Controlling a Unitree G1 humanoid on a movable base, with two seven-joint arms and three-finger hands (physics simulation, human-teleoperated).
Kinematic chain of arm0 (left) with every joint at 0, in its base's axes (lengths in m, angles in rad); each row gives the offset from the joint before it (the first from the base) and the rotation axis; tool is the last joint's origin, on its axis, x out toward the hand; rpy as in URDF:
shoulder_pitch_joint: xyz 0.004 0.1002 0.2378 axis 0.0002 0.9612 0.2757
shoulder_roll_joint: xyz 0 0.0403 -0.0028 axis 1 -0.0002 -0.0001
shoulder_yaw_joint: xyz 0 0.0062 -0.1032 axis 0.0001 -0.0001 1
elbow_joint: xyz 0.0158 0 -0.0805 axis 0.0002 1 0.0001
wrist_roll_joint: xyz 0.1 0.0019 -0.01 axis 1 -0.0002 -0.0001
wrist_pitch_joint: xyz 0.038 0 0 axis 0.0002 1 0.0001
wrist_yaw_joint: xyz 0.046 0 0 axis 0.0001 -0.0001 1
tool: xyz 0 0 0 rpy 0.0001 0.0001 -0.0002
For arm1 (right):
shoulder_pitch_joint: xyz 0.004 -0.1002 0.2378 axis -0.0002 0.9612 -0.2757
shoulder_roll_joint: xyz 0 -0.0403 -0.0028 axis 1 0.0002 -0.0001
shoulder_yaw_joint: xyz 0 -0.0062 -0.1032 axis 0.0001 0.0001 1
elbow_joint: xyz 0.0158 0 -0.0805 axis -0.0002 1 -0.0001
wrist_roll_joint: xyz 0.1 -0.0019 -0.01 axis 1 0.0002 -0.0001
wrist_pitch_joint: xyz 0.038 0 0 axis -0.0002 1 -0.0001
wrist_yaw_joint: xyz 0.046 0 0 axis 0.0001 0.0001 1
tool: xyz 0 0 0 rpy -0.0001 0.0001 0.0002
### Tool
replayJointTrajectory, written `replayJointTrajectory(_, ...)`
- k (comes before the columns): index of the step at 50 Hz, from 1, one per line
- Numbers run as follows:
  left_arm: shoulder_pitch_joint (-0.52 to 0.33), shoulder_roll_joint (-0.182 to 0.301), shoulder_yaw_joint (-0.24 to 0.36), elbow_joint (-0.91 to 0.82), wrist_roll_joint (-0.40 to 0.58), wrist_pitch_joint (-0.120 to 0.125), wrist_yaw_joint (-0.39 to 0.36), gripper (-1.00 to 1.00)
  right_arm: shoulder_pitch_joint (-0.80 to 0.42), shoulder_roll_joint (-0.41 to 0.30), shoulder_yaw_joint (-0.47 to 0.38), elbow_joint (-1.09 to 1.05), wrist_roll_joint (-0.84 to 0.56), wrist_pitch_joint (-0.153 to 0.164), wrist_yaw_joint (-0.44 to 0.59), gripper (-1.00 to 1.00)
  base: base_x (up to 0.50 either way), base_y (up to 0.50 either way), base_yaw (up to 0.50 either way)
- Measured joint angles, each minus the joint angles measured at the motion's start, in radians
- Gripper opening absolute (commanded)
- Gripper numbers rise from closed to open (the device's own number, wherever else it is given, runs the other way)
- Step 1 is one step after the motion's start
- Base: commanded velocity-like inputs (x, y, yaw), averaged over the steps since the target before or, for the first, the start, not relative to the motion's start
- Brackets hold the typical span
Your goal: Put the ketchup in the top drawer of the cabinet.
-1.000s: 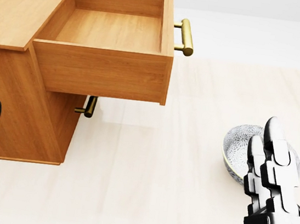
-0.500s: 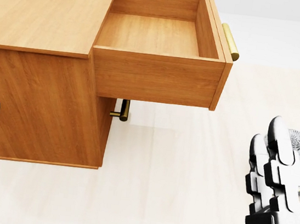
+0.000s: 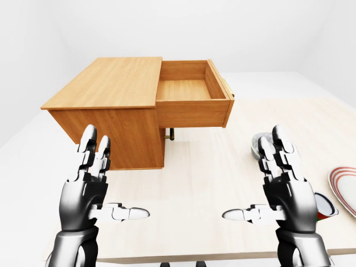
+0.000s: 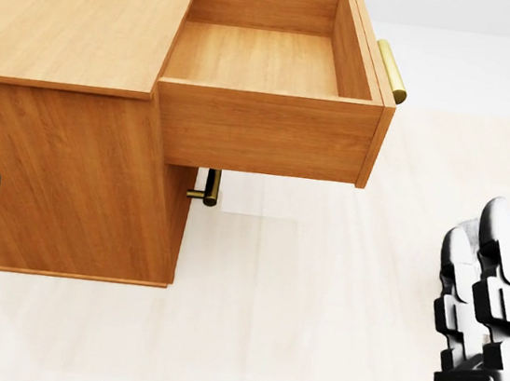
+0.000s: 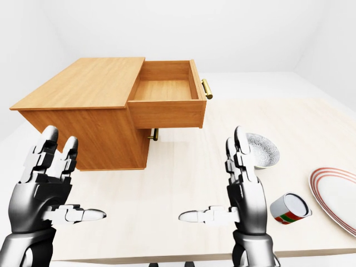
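The wooden cabinet [image 3: 105, 83] stands on the table at the upper left of the views. Its top drawer [image 4: 253, 59] is pulled out and empty, with a brass handle [image 4: 391, 70] on its face. No ketchup bottle shows clearly. A small can-like container with a red and green label [image 5: 289, 208] lies on its side to the right of my right hand. My left hand [image 3: 108, 181] and right hand [image 3: 258, 181] are both raised over the table, fingers spread and empty, below the drawer in the views.
A patterned bowl [image 5: 261, 149] sits just beyond my right hand. A red-rimmed plate [image 5: 336, 194] lies at the far right. A second brass handle [image 4: 208, 187] shows under the open drawer. The table's near edge [image 5: 167, 253] runs along the bottom.
The camera moved at first, shifting the cabinet to the right in the head view. Since then the view holds still and my right hand has drifted right.
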Motion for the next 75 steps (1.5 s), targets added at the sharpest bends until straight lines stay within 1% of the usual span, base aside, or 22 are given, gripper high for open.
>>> replayJointTrajectory(3, -0.001, 0.0, 0.001, -0.001, -0.001, 0.0, 0.001, 1.0, 0.008, 0.004, -0.028, -0.043, 0.003, 0.0, 0.018, 1.0, 0.0, 0.0, 0.0)
replayJointTrajectory(8, -0.003, 0.001, 0.007, -0.004, -0.005, 0.0, 0.0, 1.0, 0.013, 0.019, -0.099, -0.142, 0.002, 0.0, 0.076, 1.0, 0.0, 0.0, 0.0)
replayJointTrajectory(10, -0.003, 0.0, 0.009, -0.005, -0.006, 0.0, 0.0, 1.0, 0.01, 0.014, -0.137, -0.169, 0.01, 0.0, 0.098, 1.0, 0.0, 0.0, 0.0)
replayJointTrajectory(12, -0.003, 0.0, 0.011, -0.006, -0.007, 0.0, -0.001, 1.0, 0.006, -0.006, -0.177, -0.169, 0.034, 0.0, 0.107, 1.0, 0.0, 0.0, 0.0)
replayJointTrajectory(15, -0.004, -0.001, 0.013, -0.007, -0.008, 0.0, -0.001, 1.0, 0.005, -0.096, -0.25, -0.169, 0.128, 0.0, 0.071, 1.0, 0.0, 0.0, 0.0)
replayJointTrajectory(19, -0.005, -0.001, 0.016, -0.008, -0.01, 0.0, -0.002, 1.0, 0.024, -0.27, -0.37, -0.169, 0.327, 0.0, -0.029, 1.0, 0.0, 0.0, 0.0)
replayJointTrajectory(21, -0.005, -0.001, 0.017, -0.008, -0.01, 0.0, -0.002, 1.0, 0.033, -0.347, -0.436, -0.169, 0.426, 0.0, -0.069, 1.0, 0.0, 0.0, 0.0)
replayJointTrajectory(23, -0.005, -0.002, 0.018, -0.008, -0.01, 0.0, -0.002, 1.0, 0.039, -0.411, -0.505, -0.169, 0.514, 0.0, -0.1, 1.0, 0.0, 0.0, 0.0)
replayJointTrajectory(26, -0.006, -0.002, 0.018, -0.008, -0.01, 0.0, -0.002, 1.0, 0.045, -0.483, -0.612, -0.169, 0.627, 0.0, -0.122, 1.0, 0.0, 0.0, 0.0)
replayJointTrajectory(29, -0.005, -0.002, 0.017, -0.007, -0.008, 0.0, -0.002, 1.0, 0.043, -0.53, -0.716, -0.169, 0.715, 0.0, -0.122, 1.0, 0.0, 0.0, 0.0)
replayJointTrajectory(33, -0.005, -0.002, 0.015, -0.006, -0.007, 0.0, 0.0, 1.0, 0.036, -0.568, -0.84, -0.169, 0.797, 0.0, -0.102, 1.0, 0.0, 0.0, 0.0)
replayJointTrajectory(37, -0.005, -0.002, 0.015, -0.006, -0.006, 0.0, 0.001, 1.0, 0.018, -0.587, -0.949, -0.169, 0.845, 0.0, -0.063, 1.0, 0.0, 0.0, 0.0)
replayJointTrajectory(41, -0.004, -0.002, 0.016, -0.007, -0.007, 0.0, 0.001, 1.0, -0.011, -0.593, -1.04, -0.169, 0.854, 0.0, -0.003, 1.0, 0.0, 0.0, 0.0)
replayJointTrajectory(46, -0.004, -0.003, 0.017, -0.007, -0.008, 0.0, 0.001, 1.0, -0.053, -0.588, -1.128, -0.169, 0.806, 0.0, 0.107, 1.0, 0.0, 0.0, 0.0)
replayJointTrajectory(50, -0.005, -0.003, 0.017, -0.006, -0.007, 0.0, 0.002, 1.0, -0.096, -0.58, -1.168, -0.169, 0.717, 0.0, 0.209, 1.0, 0.0, 0.0, 0.0)
replayJointTrajectory(55, -0.007, -0.002, 0.02, -0.008, -0.009, 0.0, 0.003, 1.0, -0.165, -0.57, -1.199, -0.169, 0.551, 0.0, 0.376, 1.0, 0.0, 0.0, 0.0)
replayJointTrajectory(62, -0.01, -0.002, 0.023, -0.009, -0.01, 0.0, 0.004, 1.0, -0.247, -0.557, -1.205, -0.169, 0.262, 0.0, 0.626, 1.0, 0.0, 0.0, 0.0)
replayJointTrajectory(69, -0.015, -0.001, 0.027, -0.007, -0.012, 0.0, 0.006, 1.0, -0.305, -0.55, -1.197, -0.169, 0.004, 0.0, 0.626, 1.0, 0.0, 0.0, 0.0)
replayJointTrajectory(75, -0.017, 0.0, 0.026, -0.002, -0.011, 0.0, 0.008, 1.0, -0.338, -0.546, -1.189, -0.163, -0.155, 0.0, 0.626, 1.0, 0.0, 0.0, 0.0)
